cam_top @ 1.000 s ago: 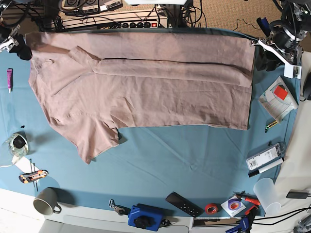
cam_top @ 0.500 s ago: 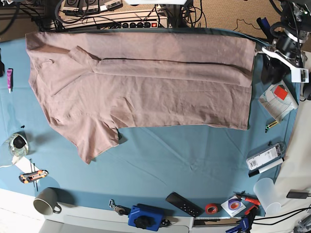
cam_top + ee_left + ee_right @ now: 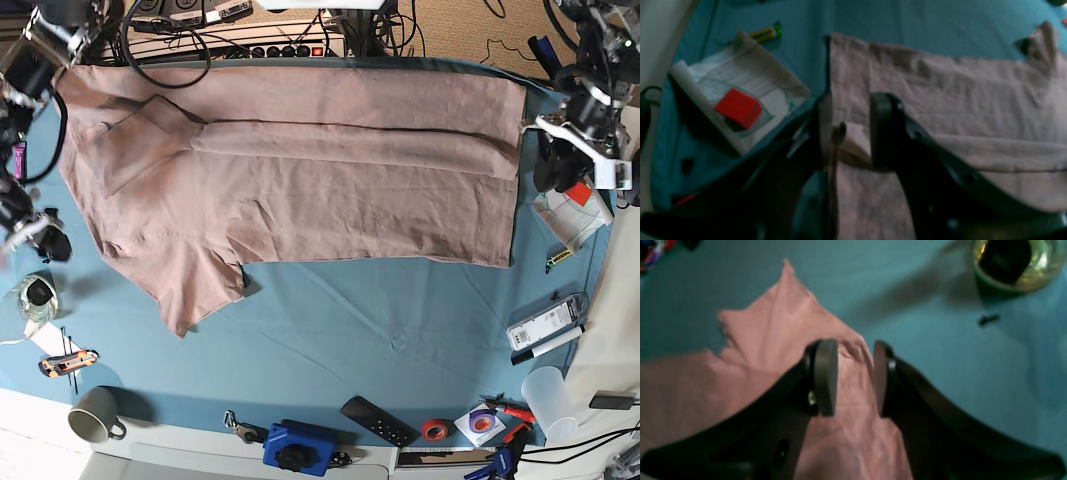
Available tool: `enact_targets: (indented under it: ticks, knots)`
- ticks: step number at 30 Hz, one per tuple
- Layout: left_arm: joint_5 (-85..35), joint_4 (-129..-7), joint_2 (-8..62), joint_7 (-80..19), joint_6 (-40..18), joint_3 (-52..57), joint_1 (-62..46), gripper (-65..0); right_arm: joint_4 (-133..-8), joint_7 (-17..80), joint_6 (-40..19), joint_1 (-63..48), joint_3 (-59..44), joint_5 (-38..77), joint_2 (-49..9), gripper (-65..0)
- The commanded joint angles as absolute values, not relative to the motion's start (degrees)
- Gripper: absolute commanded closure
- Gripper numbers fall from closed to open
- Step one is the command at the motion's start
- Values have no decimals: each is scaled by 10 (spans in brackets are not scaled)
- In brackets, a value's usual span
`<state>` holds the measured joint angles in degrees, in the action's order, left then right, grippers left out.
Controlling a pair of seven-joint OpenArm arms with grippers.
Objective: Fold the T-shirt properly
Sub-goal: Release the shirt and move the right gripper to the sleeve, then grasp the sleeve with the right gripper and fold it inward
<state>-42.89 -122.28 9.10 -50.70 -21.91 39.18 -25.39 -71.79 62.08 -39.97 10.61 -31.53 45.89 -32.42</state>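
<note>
Flat across the far half of the teal cloth point(image 3: 400, 320) lies the T-shirt point(image 3: 300, 190), soft wrinkled mauve cotton with one long lengthwise fold and a sleeve trailing toward the near side. Over its hem edge the left gripper point(image 3: 848, 133) hangs with jaws apart, beside a paper tray point(image 3: 740, 96) holding a red block point(image 3: 737, 108). Similarly parted, the right gripper point(image 3: 855, 380) hovers above the sleeve-side edge, open cloth beyond, near a glass jar point(image 3: 1013, 263) with something dark inside.
</note>
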Motion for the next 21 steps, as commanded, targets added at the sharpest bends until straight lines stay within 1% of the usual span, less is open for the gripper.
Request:
enact_targets:
  ticks: [1,4,7,12,16,21]
  knots:
    - [-430,-1224,95,-495,-221,377,-256,-205,-712,597,-400,135,-303,450,-341,-189]
    - [-393,-1204,95,-486,-221,325,-256,-205,-647,567,-400,187,-255,401,-341,-189]
    - [-357,-1201,95,-468,-221,281,-255,-205,-557,541,-400,241,-218,367,-341,-189]
    - [-353,-1201,95,-465,-221,242,-255,-205,-417,512,-400,312,-163,327,-341,-189]
    - [-353,-1201,95,-461,-216,241,-255,-205,-384,473,-400,319,-113,284,-337,-189]
    - [-353,-1201,95,-450,-215,241,-254,-205,-378,481,-400,314,-45,270,-327,-189]
